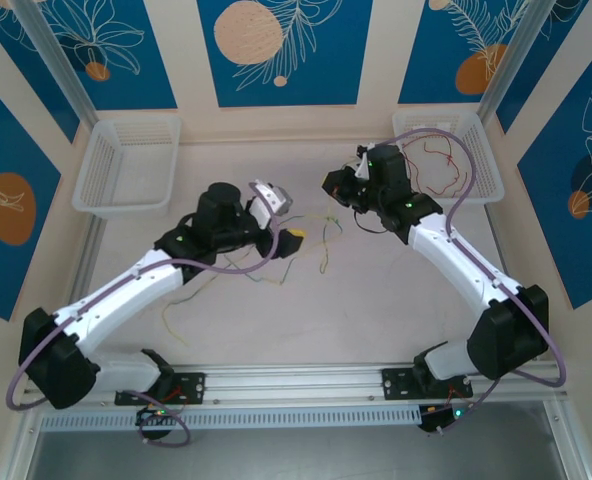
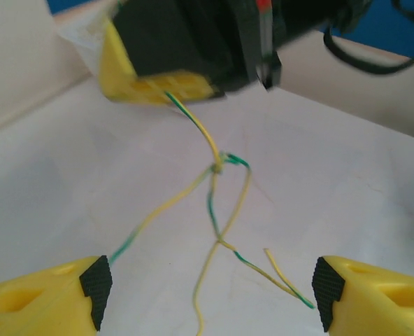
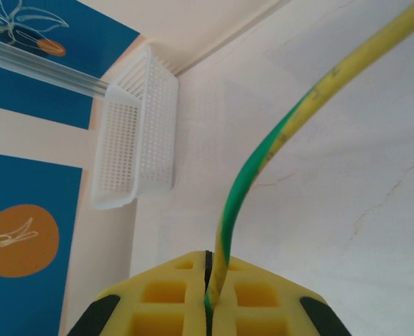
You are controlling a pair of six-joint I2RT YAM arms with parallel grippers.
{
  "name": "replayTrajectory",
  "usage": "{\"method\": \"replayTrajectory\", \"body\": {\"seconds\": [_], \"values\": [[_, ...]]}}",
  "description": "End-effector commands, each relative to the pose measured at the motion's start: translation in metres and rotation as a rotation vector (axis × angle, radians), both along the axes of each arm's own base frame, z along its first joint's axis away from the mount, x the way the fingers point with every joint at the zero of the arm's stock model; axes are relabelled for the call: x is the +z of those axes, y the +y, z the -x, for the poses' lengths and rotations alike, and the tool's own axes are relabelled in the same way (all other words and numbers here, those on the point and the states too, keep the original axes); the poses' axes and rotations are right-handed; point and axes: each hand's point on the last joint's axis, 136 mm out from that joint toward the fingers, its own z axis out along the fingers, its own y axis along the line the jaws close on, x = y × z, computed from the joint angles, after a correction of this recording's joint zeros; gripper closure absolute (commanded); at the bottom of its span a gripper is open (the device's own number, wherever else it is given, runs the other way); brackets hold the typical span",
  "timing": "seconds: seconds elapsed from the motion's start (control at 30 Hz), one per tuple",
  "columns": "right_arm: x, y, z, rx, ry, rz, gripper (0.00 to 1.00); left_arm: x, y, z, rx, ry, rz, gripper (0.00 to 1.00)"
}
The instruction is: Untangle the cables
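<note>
The right pincer (image 3: 208, 294) is clamped on a thin green-and-yellow striped wire (image 3: 277, 147), holding it above the pale counter (image 2: 67, 161). The left pincer (image 2: 210, 285) gapes empty over the knot (image 2: 219, 166); likely next, it must pinch one strand beside that knot and pull away

You have bright, even light over the table (image 1: 376, 300), only faint soft shadows, beyond your left pincer (image 2: 212, 287) the right pincer (image 2: 166, 89) looks blurred, cable (image 3: 263, 161) at its tips slightly soft
</note>
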Motion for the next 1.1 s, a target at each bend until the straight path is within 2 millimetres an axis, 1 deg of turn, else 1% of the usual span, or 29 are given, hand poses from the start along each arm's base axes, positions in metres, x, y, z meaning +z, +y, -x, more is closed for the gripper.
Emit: {"method": "replayTrajectory", "body": {"seconds": [0.0,0.07,0.1,0.17,0.3,0.4,0.5,0.6,0.63,0.73,0.77,0.8,0.83,0.93,1.0,1.07], "values": [[0.018,-0.006,0.006,-0.036,-0.034,-0.046,1.00,-0.023,-0.027,0.011,-0.051,0.078,-0.048,0.22],[0.023,-0.005,0.008,-0.035,-0.042,-0.057,1.00,-0.035,-0.038,0.010,-0.073,0.094,-0.094,0.19],[0.026,-0.005,0.009,-0.030,-0.047,-0.061,1.00,-0.037,-0.041,0.009,-0.078,0.095,-0.101,0.17],[0.031,-0.005,0.011,-0.026,-0.056,-0.066,1.00,-0.038,-0.052,0.007,-0.101,0.089,-0.095,0.12],[0.035,-0.005,0.016,-0.020,-0.060,-0.086,1.00,-0.038,-0.069,0.001,-0.124,0.077,-0.085,0.10],[0.035,-0.005,0.021,-0.016,-0.054,-0.104,1.00,-0.045,-0.075,-0.009,-0.106,0.067,-0.099,0.11],[0.035,-0.004,0.026,-0.003,-0.050,-0.121,1.00,-0.051,-0.075,-0.020,-0.071,0.029,-0.122,0.15],[0.037,-0.002,0.031,0.018,-0.048,-0.148,1.00,-0.054,-0.078,-0.029,-0.062,0.000,-0.140,0.25],[0.037,-0.001,0.033,0.026,-0.048,-0.153,1.00,-0.054,-0.079,-0.030,-0.066,-0.004,-0.142,0.29],[0.035,-0.005,0.035,0.012,-0.047,-0.148,1.00,-0.050,-0.084,-0.027,-0.095,-0.003,-0.127,0.49],[0.035,-0.006,0.036,0.009,-0.050,-0.150,1.00,-0.049,-0.085,-0.027,-0.096,-0.005,-0.123,0.50],[0.036,-0.008,0.036,0.007,-0.049,-0.153,1.00,-0.049,-0.085,-0.027,-0.097,-0.009,-0.121,0.55],[0.036,-0.010,0.036,0.003,-0.049,-0.156,1.00,-0.049,-0.084,-0.028,-0.088,-0.011,-0.122,0.65],[0.037,-0.015,0.037,-0.008,-0.060,-0.143,1.00,-0.048,-0.080,-0.029,-0.072,-0.017,-0.139,0.84],[0.037,-0.022,0.037,-0.024,-0.066,-0.126,1.00,-0.049,-0.076,-0.029,-0.064,-0.027,-0.154,0.91],[0.035,-0.032,0.036,-0.051,-0.068,-0.107,1.00,-0.049,-0.071,-0.029,-0.051,-0.034,-0.173,0.97]]}}
